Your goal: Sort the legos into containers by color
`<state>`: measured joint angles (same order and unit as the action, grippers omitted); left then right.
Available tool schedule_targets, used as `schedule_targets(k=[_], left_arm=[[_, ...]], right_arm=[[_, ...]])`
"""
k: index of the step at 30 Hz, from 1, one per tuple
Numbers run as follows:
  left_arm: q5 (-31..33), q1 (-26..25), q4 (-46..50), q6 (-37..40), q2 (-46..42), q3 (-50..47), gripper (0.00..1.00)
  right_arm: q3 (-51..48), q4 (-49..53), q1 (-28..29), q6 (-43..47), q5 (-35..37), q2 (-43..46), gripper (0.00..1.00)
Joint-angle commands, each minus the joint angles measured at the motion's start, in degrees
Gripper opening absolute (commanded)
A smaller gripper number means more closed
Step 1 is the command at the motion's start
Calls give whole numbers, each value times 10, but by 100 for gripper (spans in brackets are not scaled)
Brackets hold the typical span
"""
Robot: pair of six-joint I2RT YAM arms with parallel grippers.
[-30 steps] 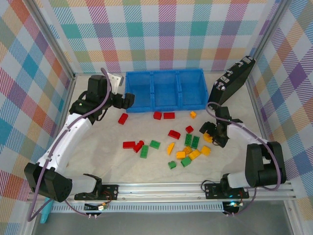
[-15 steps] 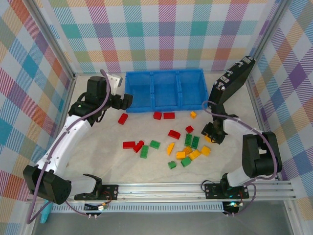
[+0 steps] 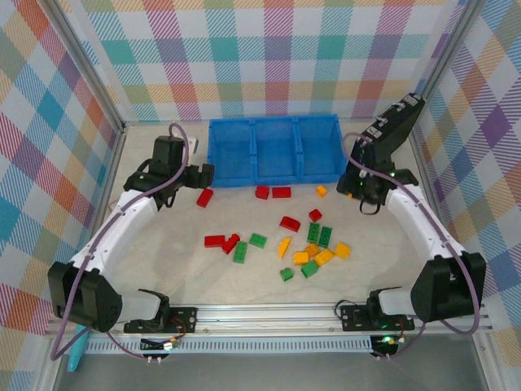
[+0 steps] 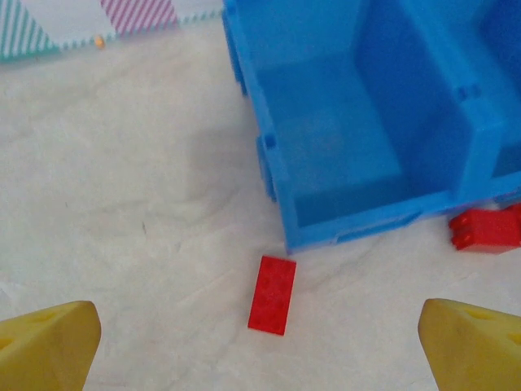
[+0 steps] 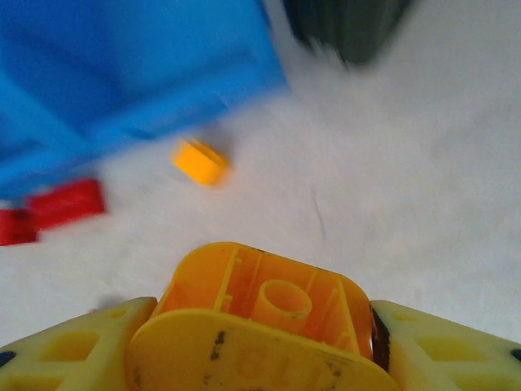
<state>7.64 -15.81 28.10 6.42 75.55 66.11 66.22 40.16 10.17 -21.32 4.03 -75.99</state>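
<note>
Right end effector (image 3: pixel 360 195) with orange brick (image 5: pixel 260 318) now nearer blue tray (image 3: pixel 277 177)

1. Walls (image 3: pixel 269 57) — pastel plaid panels in many colours, closing in three sides.
2. Tabletop (image 3: pixel 244 281) — off-white, faintly mottled, evenly lit, shadows soft.
3. Aluminium rail (image 3: pixel 277 312) along the near edge.

Legos (image 3: pixel 314 233) scattered before blue tray (image 3: pixel 277 151); yellow-orange brick (image 5: pixel 260 297) clamped in right hand (image 5: pixel 259 346).
</note>
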Motion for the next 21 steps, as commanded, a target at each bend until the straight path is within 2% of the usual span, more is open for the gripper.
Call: schedule_targets(k=[1,11,21], left_arm=[[16,4,-25,-10,23,-25,100],[45,3,-51,-6,33,-89,100],[63,-9,-98,-19,61,-141,100]], right_arm=[[47,-25,11,100,-3,-4,44],[163,-192,31,225,-21,-166,44],[284,-194,32,263,-20,-334,44]])
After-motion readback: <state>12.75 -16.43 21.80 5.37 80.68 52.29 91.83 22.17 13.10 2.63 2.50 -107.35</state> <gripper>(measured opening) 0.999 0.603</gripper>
